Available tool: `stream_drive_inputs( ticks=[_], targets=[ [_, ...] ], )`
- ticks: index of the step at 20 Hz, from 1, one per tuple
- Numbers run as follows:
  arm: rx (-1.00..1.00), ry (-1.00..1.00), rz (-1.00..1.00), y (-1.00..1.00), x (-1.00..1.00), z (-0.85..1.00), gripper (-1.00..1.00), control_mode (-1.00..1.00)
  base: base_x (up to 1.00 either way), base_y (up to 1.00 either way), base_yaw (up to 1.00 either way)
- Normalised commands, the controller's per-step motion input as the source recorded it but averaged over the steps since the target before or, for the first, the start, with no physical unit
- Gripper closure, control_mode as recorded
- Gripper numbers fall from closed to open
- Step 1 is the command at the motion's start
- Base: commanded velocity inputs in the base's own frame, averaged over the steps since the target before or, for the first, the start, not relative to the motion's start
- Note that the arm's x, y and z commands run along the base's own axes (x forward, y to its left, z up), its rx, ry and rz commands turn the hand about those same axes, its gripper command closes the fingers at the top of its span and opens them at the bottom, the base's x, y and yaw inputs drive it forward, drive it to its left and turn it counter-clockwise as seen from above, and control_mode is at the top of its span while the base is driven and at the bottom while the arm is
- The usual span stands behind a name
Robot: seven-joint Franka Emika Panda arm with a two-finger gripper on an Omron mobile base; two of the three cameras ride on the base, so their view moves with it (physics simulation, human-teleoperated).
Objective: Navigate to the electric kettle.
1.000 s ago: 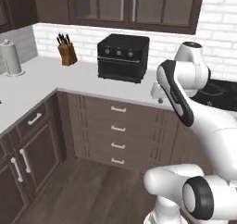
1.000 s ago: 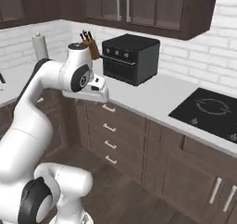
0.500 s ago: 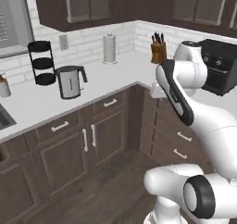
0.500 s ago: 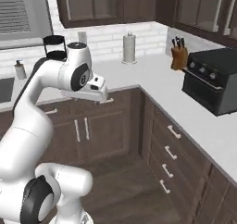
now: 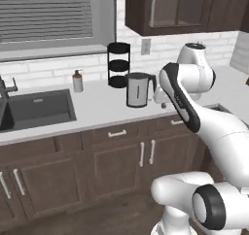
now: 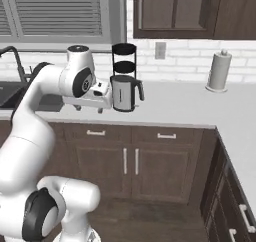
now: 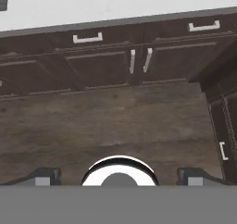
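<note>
Down at the hand, the gripper (image 7: 119, 176) points at the wood floor (image 7: 111, 126) in front of the cabinet doors (image 7: 139, 61), its two dark fingertips (image 7: 45, 174) standing well apart with nothing between them. From the base cameras the hand hangs off the worktop's front edge (whether it touches that edge I cannot tell). Just beyond it stands the electric kettle (image 5: 138, 89), upright on the worktop (image 5: 97, 108), near the front edge. Behind the kettle, against the back wall, is a black three-tier rack (image 5: 118, 64). A sink (image 5: 36, 109) is set into the worktop's left end, a soap bottle (image 5: 77, 80) by its back right corner. A paper-towel roll (image 6: 219, 71) stands toward the right-hand corner.
</note>
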Motion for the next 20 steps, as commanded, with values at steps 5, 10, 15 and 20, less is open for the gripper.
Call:
stream_drive_inputs(
  ticks=[5, 10, 15, 20],
  targets=[
    [0.0, 0.0, 0.0, 0.0, 0.0, 0.0, -1.0, 1.0, 0.72, -0.76, 0.25],
    [0.0, 0.0, 0.0, 0.0, 0.0, 0.0, -1.0, 1.0, 0.89, -0.61, 0.11],
    [0.0, 0.0, 0.0, 0.0, 0.0, 0.0, -1.0, 1.0, 0.95, -0.07, 0.13],
    [0.0, 0.0, 0.0, 0.0, 0.0, 0.0, -1.0, 1.0, 0.73, 0.01, 0.06]
  ],
)
